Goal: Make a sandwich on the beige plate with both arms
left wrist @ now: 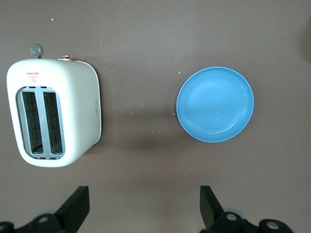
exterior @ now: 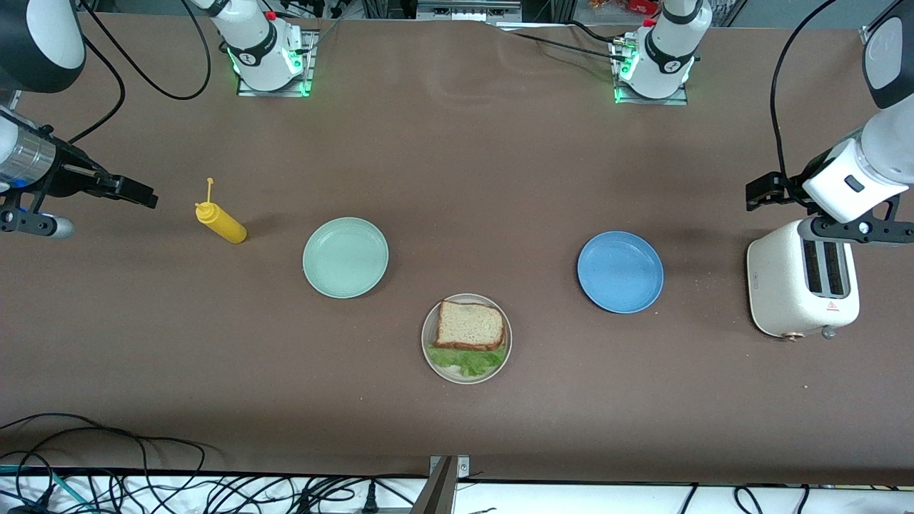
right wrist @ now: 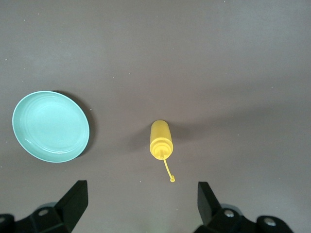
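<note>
Take the beige plate [exterior: 426, 337] as the centre of a dial on the table, with twelve toward my bases. The sandwich [exterior: 469, 328] sits on that plate: a bread slice [exterior: 470, 323] on top with lettuce [exterior: 464, 360] frilling out at its six o'clock edge. I cannot see a lower slice under the leaf. The green plate [exterior: 345, 257] lies at about ten o'clock and the blue plate [exterior: 620, 272] at about two. Both are bare.

My right gripper [exterior: 137, 191] hangs over the table near the nine o'clock end, just past the bottle [exterior: 221, 223]. Its fingers are spread wide and hold nothing. My left gripper [exterior: 764, 191] hangs at the three o'clock end, beside the toaster [exterior: 792, 293], and it too is wide open and empty.

I judge the stack to be built, so the step in hand is to stand clear. To do that well, I should keep both hands high and out at the table's ends. I should not sweep low over the bottle or the toaster, and I should leave the plate alone so the top slice does not slide off the leaf.

Only the front view shows the sandwich, and neither wrist camera sees it. The left wrist view looks straight down into the toaster's slots [left wrist: 43, 124], which look empty, and shows crumbs scattered near the blue plate [left wrist: 215, 104]. The right wrist view shows the bottle's [right wrist: 161, 140] nozzle and its dangling cap, with the green plate [right wrist: 51, 126] beside it. Each wrist view also shows its own open jaws plainly, in the left gripper [left wrist: 145, 204] and the right gripper [right wrist: 142, 201].
</note>
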`<state>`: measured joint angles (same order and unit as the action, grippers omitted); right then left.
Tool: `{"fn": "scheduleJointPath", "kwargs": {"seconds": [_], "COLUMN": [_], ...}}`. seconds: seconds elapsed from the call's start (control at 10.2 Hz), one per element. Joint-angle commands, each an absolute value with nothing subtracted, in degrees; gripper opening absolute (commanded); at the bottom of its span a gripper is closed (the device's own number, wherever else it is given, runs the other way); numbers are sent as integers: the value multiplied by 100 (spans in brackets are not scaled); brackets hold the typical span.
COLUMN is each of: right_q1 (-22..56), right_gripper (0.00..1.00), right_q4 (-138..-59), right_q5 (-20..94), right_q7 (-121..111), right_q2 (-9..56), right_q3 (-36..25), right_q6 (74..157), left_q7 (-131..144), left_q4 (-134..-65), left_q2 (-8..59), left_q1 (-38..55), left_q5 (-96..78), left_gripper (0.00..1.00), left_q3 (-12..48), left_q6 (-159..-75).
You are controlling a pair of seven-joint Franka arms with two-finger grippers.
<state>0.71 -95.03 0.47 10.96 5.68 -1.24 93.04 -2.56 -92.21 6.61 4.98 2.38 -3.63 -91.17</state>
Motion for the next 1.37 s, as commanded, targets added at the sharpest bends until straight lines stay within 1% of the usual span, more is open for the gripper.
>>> {"fn": "scheduleJointPath", "kwargs": {"seconds": [0.0,1.27], "right_q1": [62,53], "right_gripper": [100,100], "right_q4": [-9369,-9378], "right_q5": [149,193], "right_q7": [1099,1099], "right_q2": [624,624], "right_q3": [-114,-123], "right_q6": [9229,9237], "left_q7": [-299,-290], "left_q4": [-8983,-8982], "left_q2": [756,756], "left_q1": [431,466], "left_q5": [132,35], "left_gripper": [100,100], "left_q3": [-369,-352], "left_q6": [-8974,-8974]}}
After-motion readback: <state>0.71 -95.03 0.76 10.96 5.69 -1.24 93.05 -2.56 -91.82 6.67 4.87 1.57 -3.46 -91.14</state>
